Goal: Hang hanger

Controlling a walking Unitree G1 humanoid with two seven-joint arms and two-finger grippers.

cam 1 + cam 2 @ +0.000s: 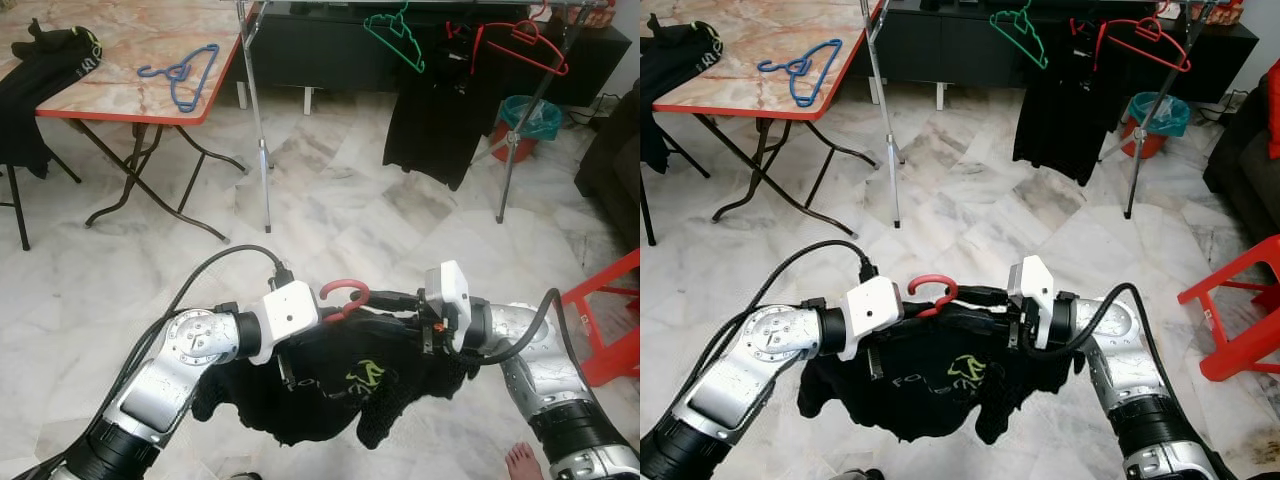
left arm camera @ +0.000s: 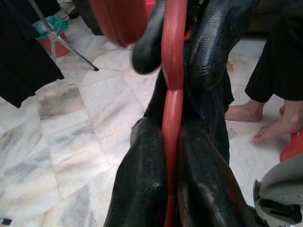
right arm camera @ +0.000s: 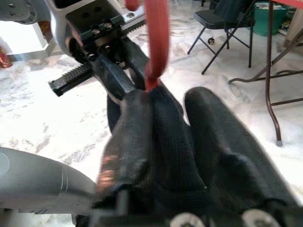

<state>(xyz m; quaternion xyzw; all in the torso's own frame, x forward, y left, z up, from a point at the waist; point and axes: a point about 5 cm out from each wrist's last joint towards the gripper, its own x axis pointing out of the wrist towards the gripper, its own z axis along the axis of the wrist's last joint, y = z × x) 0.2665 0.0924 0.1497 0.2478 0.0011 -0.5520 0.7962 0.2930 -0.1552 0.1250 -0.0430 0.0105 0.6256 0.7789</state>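
Mid-room, the right gripper open around the shirt, the left gripper (image 2: 173,156) clamps a red hanger (image 1: 345,296) draped with a black T-shirt (image 1: 340,385), not yet hung, the clothes rack (image 1: 255,110) well off at twelve o'clock.

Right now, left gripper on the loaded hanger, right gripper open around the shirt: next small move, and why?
Probably close the right gripper on the shirt and hanger first. The left gripper clamps the red hanger with the black shirt at waist height, the right gripper is still open around it, and the rack stands well ahead across the floor.
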